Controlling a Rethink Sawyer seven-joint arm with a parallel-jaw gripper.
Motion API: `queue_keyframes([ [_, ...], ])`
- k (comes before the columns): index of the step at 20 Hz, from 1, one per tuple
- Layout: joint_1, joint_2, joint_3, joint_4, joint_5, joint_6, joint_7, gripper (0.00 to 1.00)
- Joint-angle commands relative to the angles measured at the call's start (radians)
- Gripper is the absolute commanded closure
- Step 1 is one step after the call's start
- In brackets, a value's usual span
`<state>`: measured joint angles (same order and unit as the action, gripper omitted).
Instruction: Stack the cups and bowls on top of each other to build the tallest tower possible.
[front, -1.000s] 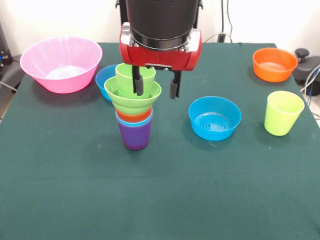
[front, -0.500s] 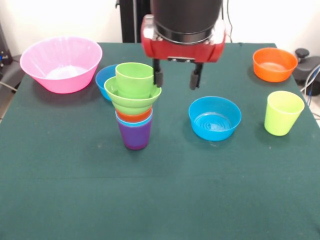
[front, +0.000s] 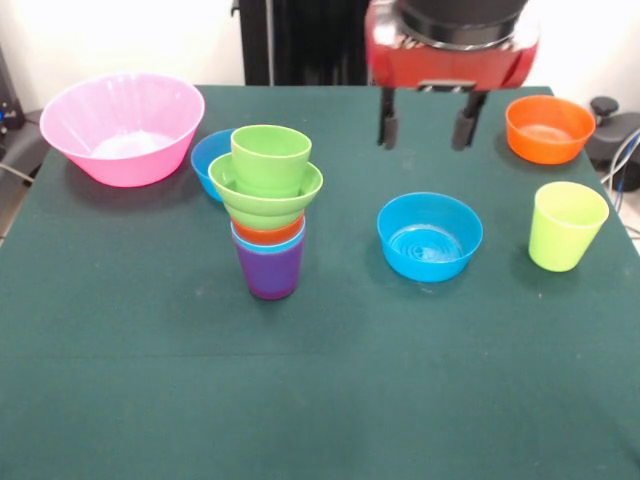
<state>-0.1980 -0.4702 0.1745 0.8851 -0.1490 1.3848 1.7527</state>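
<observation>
Thin, glossy plastic is what every piece here looks to be made of, so each probably weighs almost nothing, flexes a little at the rim and slides easily against its neighbours. Nearest on the dark green table (front: 150, 400) stands the tower (front: 268, 212): a purple cup (front: 269, 272) at the base, light blue and orange rims showing above it, then a ridged green bowl (front: 266, 199) with a green cup (front: 271, 159) seated in it. It looks slightly top-heavy, and a sideways nudge could tip it.

To its right sit a blue bowl (front: 430, 236) and, further right, the yellow-green cup (front: 567, 226), both loose and upright. The cup's thin rim seems the best hold, one finger inside and one outside; its tapered wall would likely slip. A second blue bowl (front: 211, 155) peeks out behind the tower.

Further back lie the large pink bowl (front: 122, 126) at left and the orange bowl (front: 548, 128) at right.

The gripper (front: 424, 128) hangs empty, fingers spread apart, above the table behind the blue bowl. A second ago it was over the tower with a finger down at the green cup; since then it has lifted and travelled right, leaving the stack unchanged.
</observation>
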Motion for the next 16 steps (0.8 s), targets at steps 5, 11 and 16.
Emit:
queue_keyframes([
  [5,0.077,-0.093,-0.045,0.377,0.023,-0.260,0.229,0.00],
  [11,0.117,-0.075,-0.080,0.461,0.033,-0.370,0.279,0.00],
  [16,0.148,-0.056,-0.105,0.500,0.019,-0.482,0.321,0.00],
])
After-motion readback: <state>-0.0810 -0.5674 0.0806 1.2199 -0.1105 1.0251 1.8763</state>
